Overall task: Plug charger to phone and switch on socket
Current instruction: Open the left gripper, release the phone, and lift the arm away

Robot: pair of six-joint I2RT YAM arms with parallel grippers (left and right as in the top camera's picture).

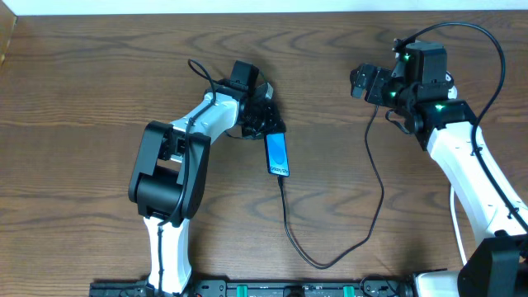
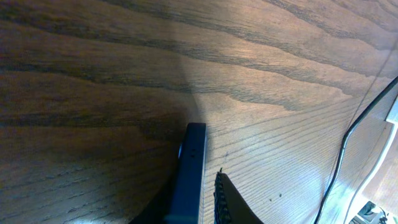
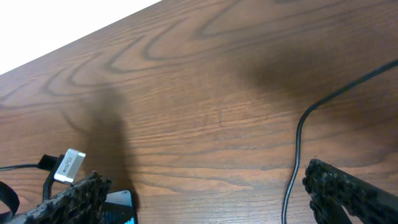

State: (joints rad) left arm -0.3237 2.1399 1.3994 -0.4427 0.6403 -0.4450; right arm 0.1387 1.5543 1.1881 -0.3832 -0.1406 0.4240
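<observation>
A black ribbed finger of the left gripper shows small at the bottom of the left wrist view, close against the dark blue edge of the slim rectangular smartphone. A sliver of wood grain shows between that finger and the phone's side. The gripper's other finger is lost in shadow on the opposite side. The jaws sit narrowly apart astride the phone's far end, but whether they pinch it cannot be told from these views.

Seen from overhead, the phone lies flat near the middle of the brown wood-grain table, its bright blue-cyan screen facing up. The left arm's white and black links reach toward it from the near edge.

The long thin black charger cable meets the phone's near end and drops toward the front of the table. It then sweeps round in 1 wide loop and climbs toward the right gripper, where its other end passes out of sight beneath the black housing.

That right gripper is poised over the table's far right area, well apart from the phone. Its 2 rough-textured black fingers are spread as wide as they go, with nothing between them. In its own wrist view, bare wood and a stretch of the black cable lie in the gap.
</observation>
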